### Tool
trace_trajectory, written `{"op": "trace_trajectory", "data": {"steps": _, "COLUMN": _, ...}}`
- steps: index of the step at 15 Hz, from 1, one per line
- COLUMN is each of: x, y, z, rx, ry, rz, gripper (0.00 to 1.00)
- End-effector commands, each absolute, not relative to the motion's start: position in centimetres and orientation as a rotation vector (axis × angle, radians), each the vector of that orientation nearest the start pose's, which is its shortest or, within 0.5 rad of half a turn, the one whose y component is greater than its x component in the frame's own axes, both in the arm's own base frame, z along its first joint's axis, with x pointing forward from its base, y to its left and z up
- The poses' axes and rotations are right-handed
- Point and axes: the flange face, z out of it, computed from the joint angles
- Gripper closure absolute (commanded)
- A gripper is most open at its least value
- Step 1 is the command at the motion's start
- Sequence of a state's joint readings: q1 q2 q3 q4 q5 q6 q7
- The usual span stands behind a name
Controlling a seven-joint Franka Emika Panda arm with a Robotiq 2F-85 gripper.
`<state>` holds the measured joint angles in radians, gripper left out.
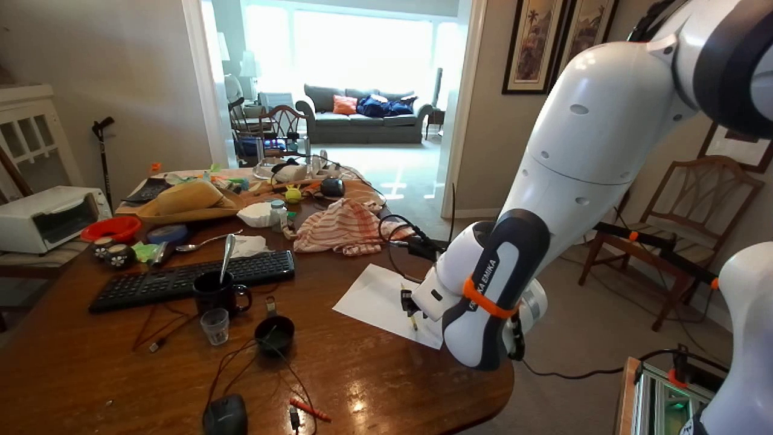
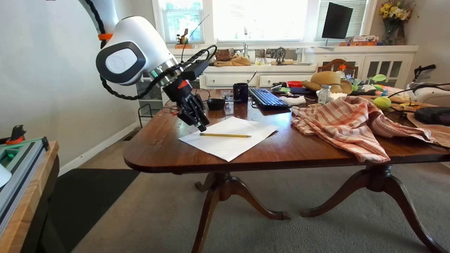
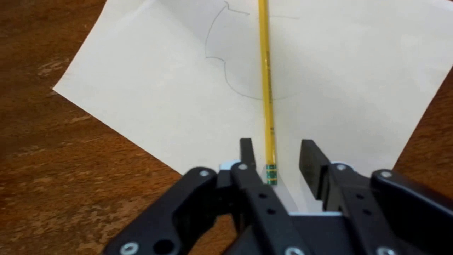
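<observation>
Gripper (image 3: pixel 277 154) jaws stand partly spread, gaps showing either side of the yellow pencil (image 3: pixel 267 88) on the paper (image 3: pixel 141 88)

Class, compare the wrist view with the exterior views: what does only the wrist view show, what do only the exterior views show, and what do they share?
Only the wrist view: thin curved lines drawn on the white paper.

Only the exterior views, both of them: the black mug, computer keyboard, red-and-white striped cloth and wide-brimmed tan hat.

Shared: the yellow pencil lying on that paper, the wooden table, and the gripper, clearly open in the wrist view.
</observation>
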<state>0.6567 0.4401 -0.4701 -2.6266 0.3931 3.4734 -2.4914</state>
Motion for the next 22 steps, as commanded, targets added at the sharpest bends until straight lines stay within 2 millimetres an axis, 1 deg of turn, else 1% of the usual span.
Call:
{"op": "trace_trajectory", "data": {"steps": 1, "x": 45.0, "y": 3.4, "z": 19.6, "rx": 1.067, "ry": 2.446, "rz": 0.024, "gripper": 0.29}}
{"op": "trace_trajectory", "data": {"steps": 3, "x": 45.7, "y": 3.9, "z": 20.9, "rx": 1.077, "ry": 2.456, "rz": 0.047, "gripper": 0.13}}
{"op": "trace_trajectory", "data": {"steps": 5, "x": 46.6, "y": 4.1, "z": 22.3, "rx": 1.081, "ry": 2.475, "rz": 0.067, "gripper": 0.0}}
{"op": "trace_trajectory", "data": {"steps": 6, "x": 47.2, "y": 4.0, "z": 23.2, "rx": 1.064, "ry": 2.503, "rz": 0.071, "gripper": 0.0}}
{"op": "trace_trajectory", "data": {"steps": 10, "x": 49.2, "y": 4.1, "z": 26.9, "rx": 0.881, "ry": 2.634, "rz": 0.105, "gripper": 0.0}}
{"op": "trace_trajectory", "data": {"steps": 13, "x": 50.4, "y": 4.1, "z": 29.2, "rx": 0.771, "ry": 2.71, "rz": 0.094, "gripper": 0.0}}
{"op": "trace_trajectory", "data": {"steps": 18, "x": 51.6, "y": 3.7, "z": 32.3, "rx": 0.519, "ry": 2.799, "rz": 0.049, "gripper": 0.0}}
{"op": "trace_trajectory", "data": {"steps": 19, "x": 51.7, "y": 3.5, "z": 33.4, "rx": 0.464, "ry": 2.791, "rz": 0.019, "gripper": 0.0}}
{"op": "trace_trajectory", "data": {"steps": 22, "x": 51.3, "y": 3.8, "z": 34.5, "rx": 0.299, "ry": 2.83, "rz": -0.053, "gripper": 0.0}}
